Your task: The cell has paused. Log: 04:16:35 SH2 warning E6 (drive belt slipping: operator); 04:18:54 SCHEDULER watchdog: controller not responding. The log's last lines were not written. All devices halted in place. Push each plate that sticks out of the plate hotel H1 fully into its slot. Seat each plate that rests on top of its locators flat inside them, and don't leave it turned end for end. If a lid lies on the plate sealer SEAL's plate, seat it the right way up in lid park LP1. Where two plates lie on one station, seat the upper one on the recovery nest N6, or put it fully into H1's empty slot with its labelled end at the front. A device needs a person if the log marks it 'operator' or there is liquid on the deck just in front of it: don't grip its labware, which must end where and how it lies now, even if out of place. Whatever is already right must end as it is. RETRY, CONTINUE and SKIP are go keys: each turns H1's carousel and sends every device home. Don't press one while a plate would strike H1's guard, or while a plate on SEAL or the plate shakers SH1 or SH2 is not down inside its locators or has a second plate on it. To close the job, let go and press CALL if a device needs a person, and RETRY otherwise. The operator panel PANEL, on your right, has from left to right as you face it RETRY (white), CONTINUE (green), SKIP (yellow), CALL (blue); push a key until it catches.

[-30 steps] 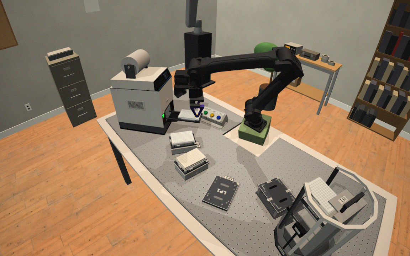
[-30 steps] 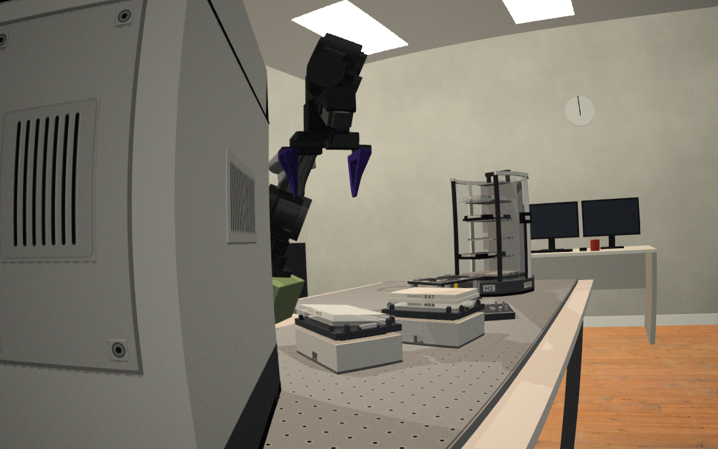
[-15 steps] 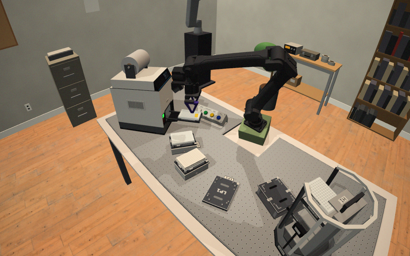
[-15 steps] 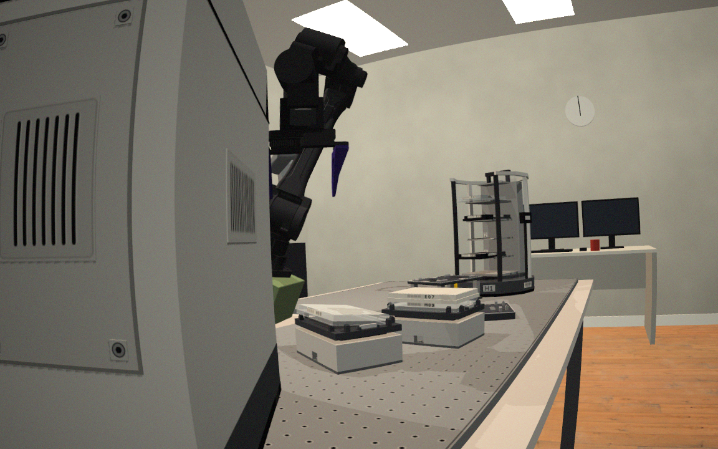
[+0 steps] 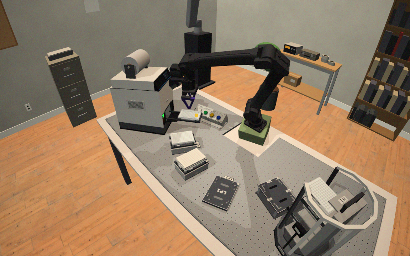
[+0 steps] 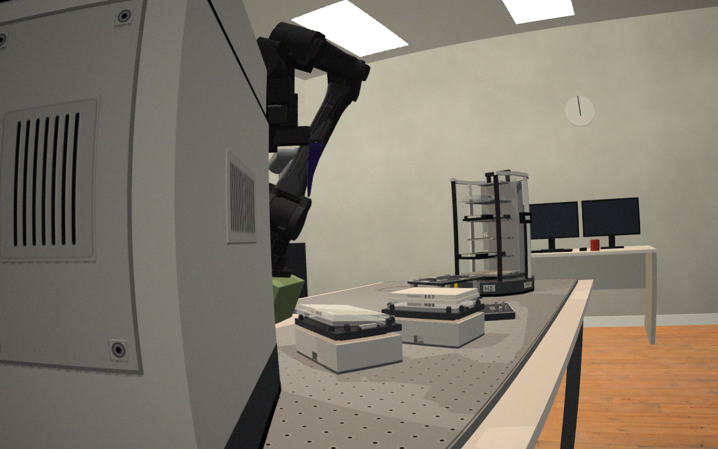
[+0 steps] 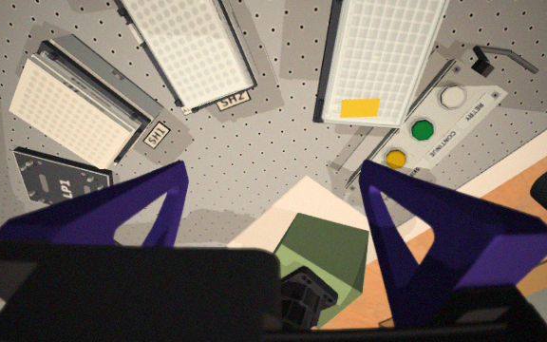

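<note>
My gripper [image 5: 188,105] [image 7: 273,170] is open and empty. It hangs above the front of the plate sealer SEAL [image 5: 142,95] [image 6: 99,223], over the white gridded plate with a yellow patch [image 5: 189,115] [image 7: 378,57] that lies on SEAL's tray. In the exterior view only one purple finger [image 6: 311,167] shows past the sealer. SH2 [image 5: 182,140] [image 6: 344,329] [image 7: 193,47] carries one white plate. SH1 [image 5: 191,162] [image 6: 434,312] [image 7: 69,109] carries two stacked plates. Lid park LP1 [image 5: 220,192] [image 7: 60,182] and nest N6 [image 5: 276,194] are bare.
PANEL [image 5: 213,117] sits just right of SEAL's tray, with RETRY [image 7: 452,96], CONTINUE [image 7: 422,129] and SKIP [image 7: 395,159] in the wrist view; the blue key is hidden by a finger there. Plate hotel H1 [image 5: 324,207] [image 6: 490,234] stands at the table's near right end. The arm's green base [image 5: 254,128] is right of PANEL.
</note>
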Motion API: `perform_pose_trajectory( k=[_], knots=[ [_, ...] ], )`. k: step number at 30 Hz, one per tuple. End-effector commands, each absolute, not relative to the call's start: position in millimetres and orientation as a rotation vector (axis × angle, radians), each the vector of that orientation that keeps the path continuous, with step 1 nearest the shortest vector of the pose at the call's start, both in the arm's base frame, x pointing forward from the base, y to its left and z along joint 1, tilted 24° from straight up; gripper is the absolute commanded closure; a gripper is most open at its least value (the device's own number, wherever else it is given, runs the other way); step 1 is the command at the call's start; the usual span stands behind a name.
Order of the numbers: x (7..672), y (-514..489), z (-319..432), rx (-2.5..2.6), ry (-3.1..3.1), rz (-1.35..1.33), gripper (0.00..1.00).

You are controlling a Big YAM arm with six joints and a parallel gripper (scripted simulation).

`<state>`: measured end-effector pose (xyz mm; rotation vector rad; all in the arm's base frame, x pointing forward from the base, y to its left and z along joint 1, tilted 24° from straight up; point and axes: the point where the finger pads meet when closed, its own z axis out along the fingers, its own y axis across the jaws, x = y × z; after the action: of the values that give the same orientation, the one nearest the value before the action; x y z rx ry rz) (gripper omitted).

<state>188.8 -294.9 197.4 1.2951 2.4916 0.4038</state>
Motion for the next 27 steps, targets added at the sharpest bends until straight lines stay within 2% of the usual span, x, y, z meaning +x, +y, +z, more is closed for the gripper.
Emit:
perform_pose_trajectory(
  k=[1,14,27],
  knots=[
    [189.7,-327.9,215.6,1.242,2.466,0.331,0.0],
    [174.9,-361.8,205.3,1.244,2.468,0.327,0.0],
    [176.2,-364.5,207.1,0.833,2.609,0.24,0.0]
  ],
)
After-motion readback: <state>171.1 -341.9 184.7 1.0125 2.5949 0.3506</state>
